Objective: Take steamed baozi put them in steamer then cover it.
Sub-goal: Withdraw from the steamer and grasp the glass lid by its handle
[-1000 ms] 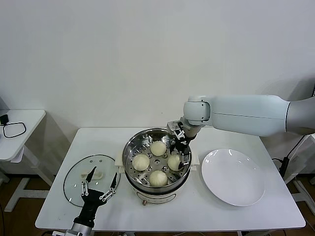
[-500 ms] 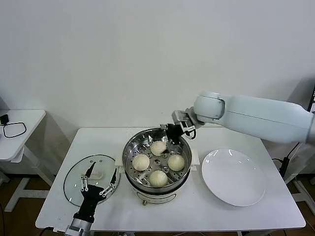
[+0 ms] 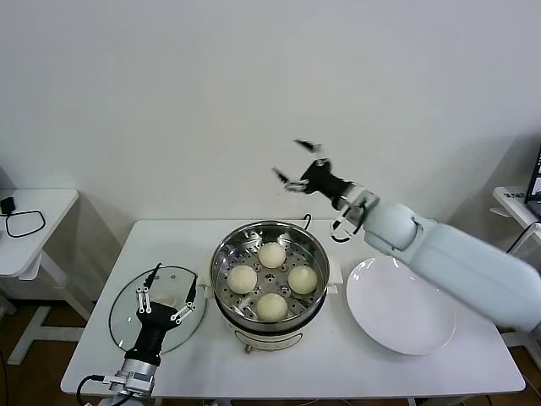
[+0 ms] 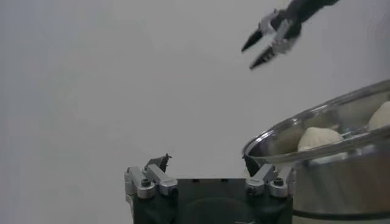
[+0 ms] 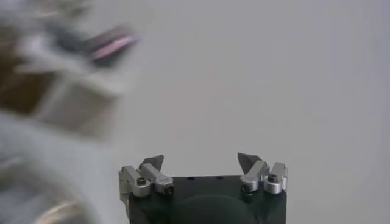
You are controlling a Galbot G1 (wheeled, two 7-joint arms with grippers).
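The steamer (image 3: 221, 262) stands mid-table with several steamed baozi (image 3: 271, 254) on its perforated tray. The cover (image 3: 127, 326), a glass lid with a cream handle, lies flat on the table to the steamer's left. My left gripper (image 3: 173, 283) is open and empty high above the lid's handle. Its wrist view shows the open gripper (image 4: 206, 163), the steamer rim (image 4: 317, 128) and a baozi (image 4: 315, 137). My right gripper (image 3: 286, 157) is open and empty, raised high behind the steamer. The right wrist view shows that gripper (image 5: 200, 161) against bare wall.
A flat white plate (image 3: 400, 304) lies right of the steamer under the right arm. A small side table (image 3: 34, 211) with a black cable stands at the far left. The wall is close behind the table.
My right gripper has lifted out of the steamer and swung up and back, leaving a baozi on the tray. My left gripper has moved forward over the lid.
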